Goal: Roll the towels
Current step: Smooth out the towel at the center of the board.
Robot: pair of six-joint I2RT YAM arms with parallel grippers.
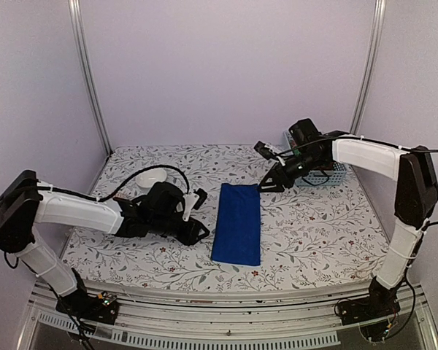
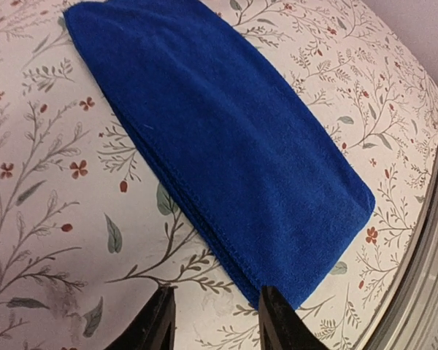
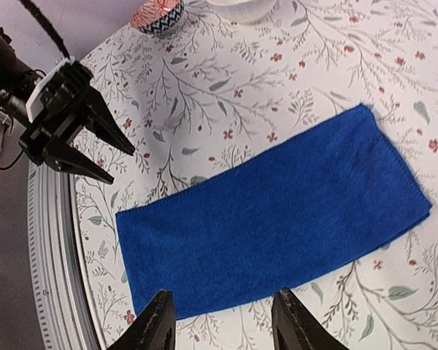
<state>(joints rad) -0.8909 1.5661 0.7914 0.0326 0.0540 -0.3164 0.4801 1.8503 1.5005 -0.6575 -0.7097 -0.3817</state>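
blue towel [image 1: 236,223] long axis near-to-far, just right of my left gripper [image 1: 201,221]; right gripper [image 1: 266,185] near far end; both jaws part-open, empty.

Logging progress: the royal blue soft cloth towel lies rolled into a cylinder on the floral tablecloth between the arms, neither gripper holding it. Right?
No. The royal blue soft cloth towel lies flat and unrolled, as the top external view shows. Otherwise right: it is on the floral tablecloth between the arms, neither left gripper nor right gripper holding it.
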